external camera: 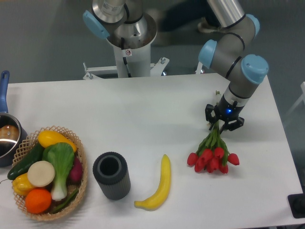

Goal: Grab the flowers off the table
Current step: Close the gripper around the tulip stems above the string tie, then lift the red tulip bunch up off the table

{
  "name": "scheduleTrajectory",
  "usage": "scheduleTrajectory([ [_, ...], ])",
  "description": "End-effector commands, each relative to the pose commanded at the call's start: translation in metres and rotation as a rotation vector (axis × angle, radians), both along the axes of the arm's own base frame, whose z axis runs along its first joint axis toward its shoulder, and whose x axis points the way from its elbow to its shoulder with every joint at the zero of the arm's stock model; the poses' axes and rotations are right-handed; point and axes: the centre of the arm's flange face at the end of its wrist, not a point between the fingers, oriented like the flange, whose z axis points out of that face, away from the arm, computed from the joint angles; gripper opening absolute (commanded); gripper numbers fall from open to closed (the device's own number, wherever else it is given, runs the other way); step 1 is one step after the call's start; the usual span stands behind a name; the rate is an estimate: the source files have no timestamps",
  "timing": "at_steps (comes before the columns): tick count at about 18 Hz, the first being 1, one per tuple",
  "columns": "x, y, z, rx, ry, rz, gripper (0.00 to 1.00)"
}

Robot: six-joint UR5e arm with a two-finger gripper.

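Where the white counter (157, 109) meets the left edge of the view, a metal pot (6, 136) with a blue handle sits partly cut off, touching a woven basket (78, 183) just to its right. That basket is heaped with produce (a green cucumber, a yellow squash, a leafy green vegetable, a pale round slice, a yellow pepper, an orange and something purple at the right side). Just beside the basket stands a dark grey cylinder (111, 175), upright, its open top showing a hollow centre. Near it, further right, a yellow banana (159, 184) lies on the counter, curving from a tip at the top down to a stalk end at the lower left. Behind all of this, beyond the far edge of the counter, a white and metal robot base (127, 40) rises on a bracket. Well to the right of the banana lie the flowers (213, 155), red tulip heads fanned out toward the near edge of the counter, green leaves and stems narrowing upward to a point. Over that narrow stem end sits the tool (223, 125), its black fingers drawn in close on either side of the stems, so it appears clamped on them, while the heads rest on the counter. Above it the grey arm (236, 52) with light blue joint caps reaches up out of view
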Motion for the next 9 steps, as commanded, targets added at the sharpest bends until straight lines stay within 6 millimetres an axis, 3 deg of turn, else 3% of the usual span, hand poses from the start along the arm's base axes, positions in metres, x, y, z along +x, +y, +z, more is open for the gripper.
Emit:
scheduleTrajectory([
  [1,0.000,0.000,-0.001,0.000,-0.001,0.000,0.30],
  [6,0.000,-0.001,0.002,0.002,0.001,0.002,0.28],
  [9,-0.004,-0.002,0.012,0.006,0.018,0.003,0.25],
])
